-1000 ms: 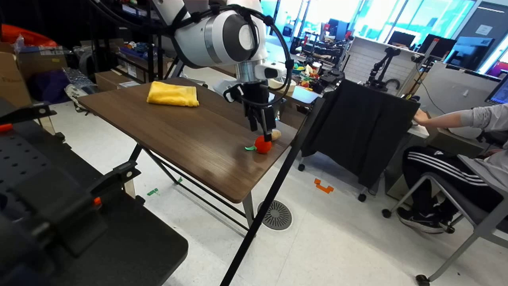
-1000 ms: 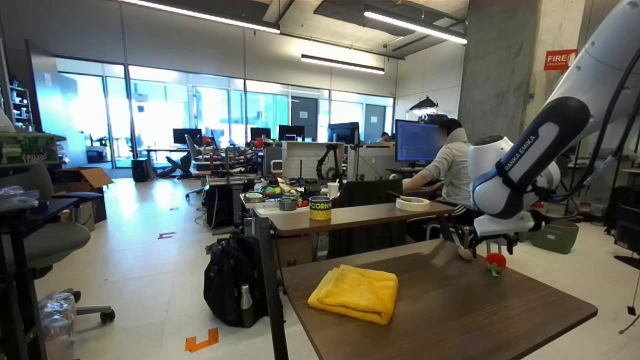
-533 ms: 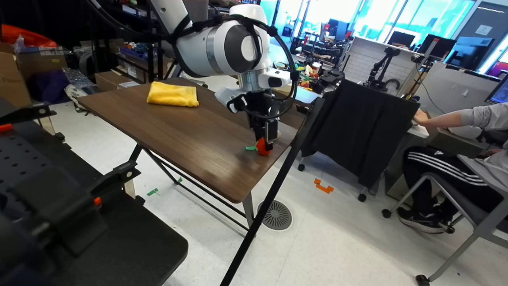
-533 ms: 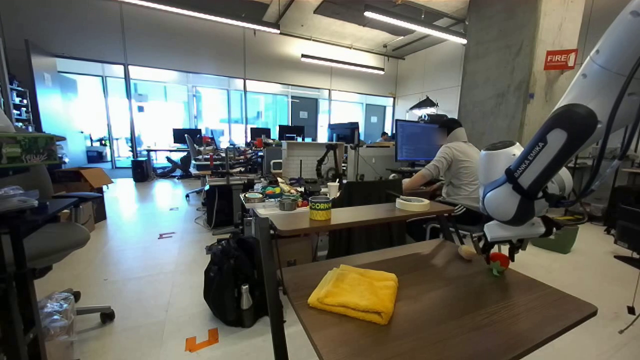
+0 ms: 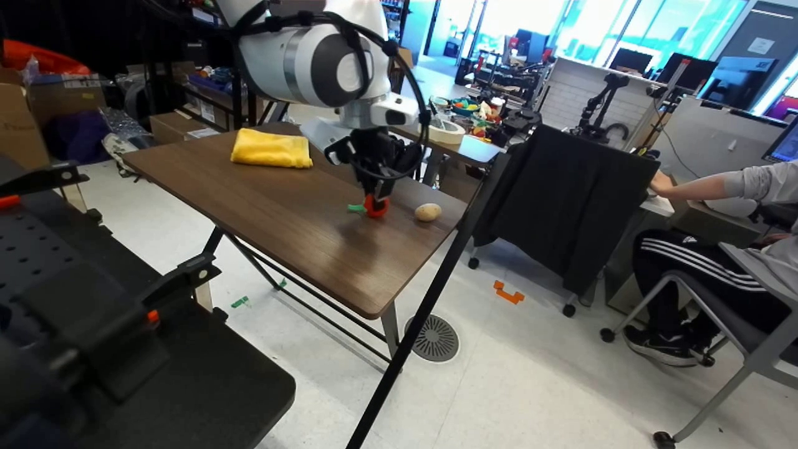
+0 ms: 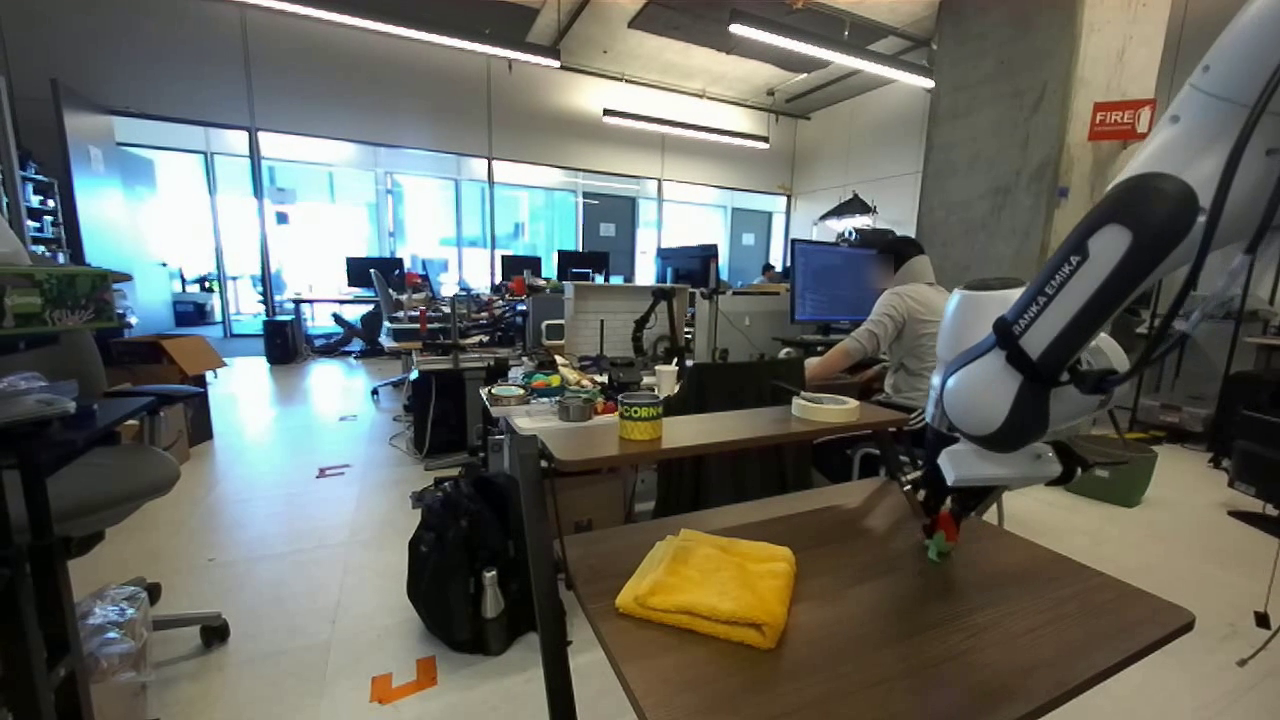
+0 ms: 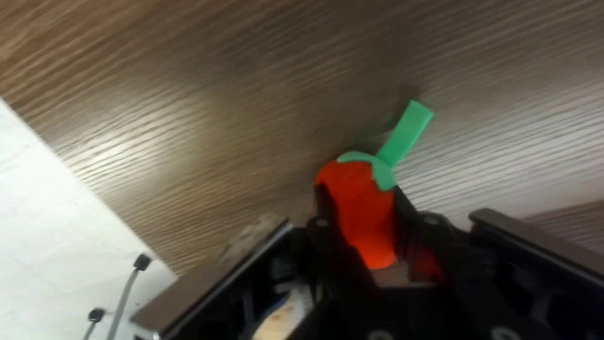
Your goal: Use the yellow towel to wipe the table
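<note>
"Yellow towel point(image 5: 271, 148): where is it, and why there?"

"Toward the left of the table point(image 5: 293, 215) in both exterior views, folded into a neat pad, flat on the top and well apart from my gripper point(image 7: 359, 200). I'd say the spot suits it: out of the way while I tidy, with thick folded edges I can pinch later."

"And you? Holding anything?"

"Yes. Going right, I'm clamped on the red toy point(image 7: 362, 215), its soft body squeezed narrow from 2 sides. The green stem point(image 7: 406, 133) pokes out past my grip, which makes sense to me: the plump part gives me more to hold than that thin strip would. I suspect it hangs just off the table, but I can't be sure of any gap."

"Why bother with a toy when the job is wiping?"

"My guess is that I'm making room before the towel goes to work; anything left in its path would get shoved along. So I judge the wiping not yet begun."

"Anything further right?"

"1 more: the beige piece point(image 5: 427, 212), smooth and egg-shaped, resting near the table's right edge in an exterior view. With that rounded shape I'd expect it to roll if bumped, and the edge is close. My next move probably calls for setting the toy down somewhere harmless, then dealing with that piece before any wiping starts."
</note>
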